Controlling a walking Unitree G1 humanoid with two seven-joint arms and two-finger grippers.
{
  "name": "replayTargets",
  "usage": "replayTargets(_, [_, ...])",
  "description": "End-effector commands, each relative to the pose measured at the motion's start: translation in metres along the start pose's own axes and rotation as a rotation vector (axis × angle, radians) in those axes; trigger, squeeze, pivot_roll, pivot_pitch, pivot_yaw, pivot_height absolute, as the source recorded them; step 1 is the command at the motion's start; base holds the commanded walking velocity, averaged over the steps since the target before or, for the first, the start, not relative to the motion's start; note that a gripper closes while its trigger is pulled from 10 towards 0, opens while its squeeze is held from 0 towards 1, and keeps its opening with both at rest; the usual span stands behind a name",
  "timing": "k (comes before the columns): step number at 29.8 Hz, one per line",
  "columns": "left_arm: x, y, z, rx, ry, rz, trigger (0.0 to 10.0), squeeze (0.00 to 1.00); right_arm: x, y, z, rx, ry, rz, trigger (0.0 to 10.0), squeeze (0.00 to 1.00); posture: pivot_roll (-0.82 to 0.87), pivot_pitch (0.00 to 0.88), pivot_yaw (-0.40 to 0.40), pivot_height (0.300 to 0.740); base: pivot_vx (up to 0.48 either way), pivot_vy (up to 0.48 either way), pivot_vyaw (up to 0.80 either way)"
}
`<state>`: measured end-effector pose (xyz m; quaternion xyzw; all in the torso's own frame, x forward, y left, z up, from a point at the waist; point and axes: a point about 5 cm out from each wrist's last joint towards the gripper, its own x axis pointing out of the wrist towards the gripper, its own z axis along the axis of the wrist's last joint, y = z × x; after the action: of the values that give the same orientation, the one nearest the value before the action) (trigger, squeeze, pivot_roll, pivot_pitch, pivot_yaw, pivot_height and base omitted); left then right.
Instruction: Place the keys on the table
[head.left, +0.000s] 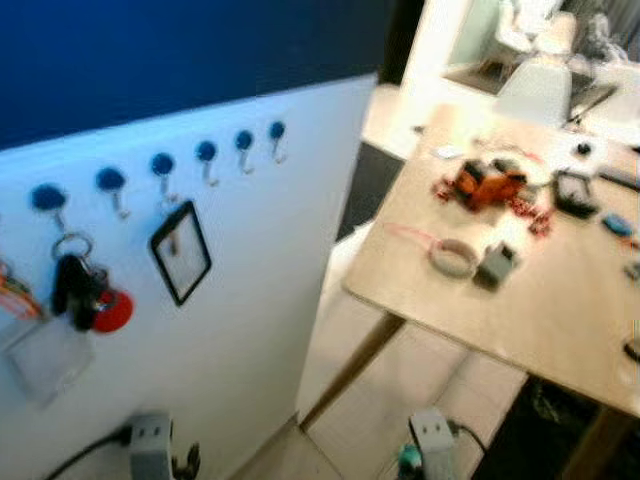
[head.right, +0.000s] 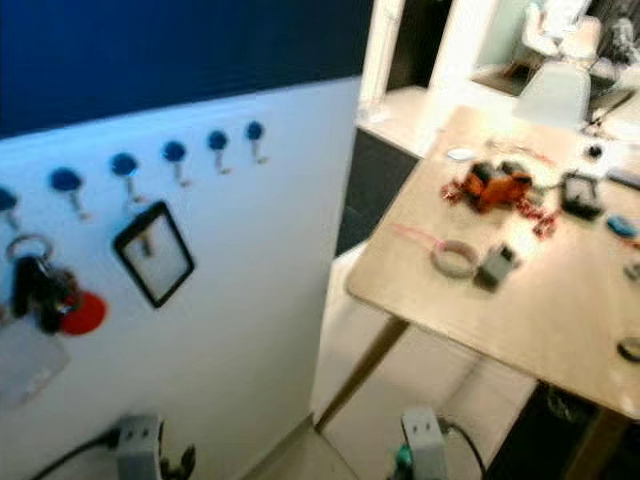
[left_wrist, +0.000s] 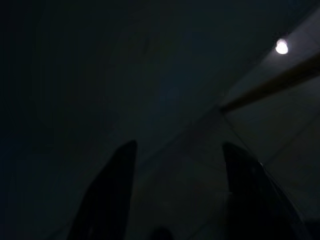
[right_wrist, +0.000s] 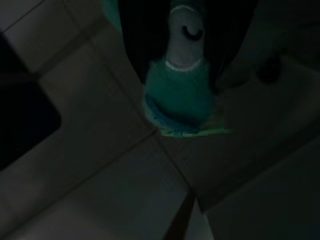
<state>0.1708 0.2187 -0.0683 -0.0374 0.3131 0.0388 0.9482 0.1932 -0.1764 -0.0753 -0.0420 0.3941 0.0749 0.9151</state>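
The right tool (right_wrist: 175, 75) hung low over the floor tiles, clamped on a teal keychain; the left tool (left_wrist: 175, 200) hung idle, fingers apart. The step, I judged, was carrying that to the counter (head.left: 520, 300) ahead and right, lifting above its near edge first. Black keys (head.left: 75, 290) hung on a wall hook far left. Bare wood lay past a tape roll (head.left: 453, 257)

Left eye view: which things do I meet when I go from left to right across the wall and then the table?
Keys with red tag → black frame → tape roll → orange object → blue object.
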Motion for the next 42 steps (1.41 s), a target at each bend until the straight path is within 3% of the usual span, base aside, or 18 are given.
replayTargets(1, [0.003, -0.003, 0.008, 0.034, -0.033, -0.032, 10.0, 0.00, -0.003, -0.006, -0.006, -0.004, 0.019, -0.016, 10.0, 0.00, 0.04, 0.063, -0.042, 0.740, 0.000, 0.000, -0.80])
replayTargets(16, [-0.006, 0.004, 0.000, 0.062, -0.051, -0.059, 10.0, 0.00, -0.006, -0.012, -0.012, -0.013, 0.035, -0.026, 10.0, 0.00, 0.05, 0.063, -0.055, 0.740, 0.000, 0.000, -0.80])
replayTargets(27, [-0.005, 0.006, -0.003, 0.013, -0.036, -0.017, 10.0, 0.00, -0.006, -0.014, -0.011, -0.020, 0.036, -0.021, 10.0, 0.00, 0.04, 0.050, -0.063, 0.740, 0.000, 0.000, -0.80])
replayTargets(42, [-0.001, 0.007, 0.003, -0.060, -0.059, 0.039, 10.0, 0.00, -0.004, -0.012, -0.007, -0.030, 0.030, -0.005, 10.0, 0.00, 0.04, 0.044, -0.063, 0.740, 0.000, 0.000, -0.06])
